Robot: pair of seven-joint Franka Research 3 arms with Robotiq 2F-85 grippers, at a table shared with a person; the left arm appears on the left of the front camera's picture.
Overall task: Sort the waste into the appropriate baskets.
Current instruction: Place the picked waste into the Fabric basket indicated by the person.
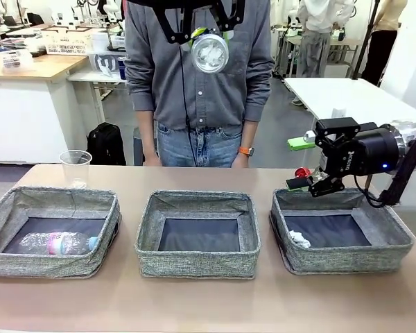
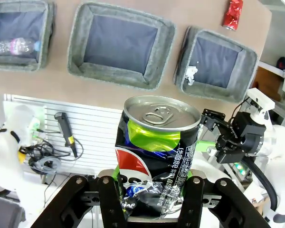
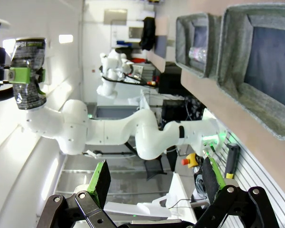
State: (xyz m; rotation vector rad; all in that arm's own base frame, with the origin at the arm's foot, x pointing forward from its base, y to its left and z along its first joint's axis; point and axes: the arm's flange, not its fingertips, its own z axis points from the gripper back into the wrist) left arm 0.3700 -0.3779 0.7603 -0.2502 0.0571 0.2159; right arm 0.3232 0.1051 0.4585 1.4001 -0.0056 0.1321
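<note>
Left fingers point(image 2: 151, 184): clamped on the crushed dark can point(image 2: 156, 142), one finger on each side of its dented body; the pull-tab top faces the wrist camera.
Dark can, front view: held high at the top centre of the frame, in front of the person point(image 1: 197, 97); its round end point(image 1: 209, 52) faces the camera.
Right fingers point(image 1: 313, 183): spread wide with nothing between them, at the right of the frame high above the bench, on the near side of the right basket point(image 1: 347, 260).
Red can point(image 1: 302, 172): crushed, on the bench point(image 1: 194, 305) behind the right basket, well away from the right fingers.
Paper wad point(image 1: 299, 239): white, on the dark bottom of the right basket, near its left wall.
Bottle point(image 1: 59, 243): clear with a pink label, lying on its side in the left basket point(image 1: 41, 263).
Middle basket point(image 1: 194, 262): between the other two, dark bottom showing.
Cup point(image 1: 75, 166): clear plastic, upright on the bench behind the left basket, at the left of the frame.
Person: standing at the far side of the bench, behind the middle basket.
</note>
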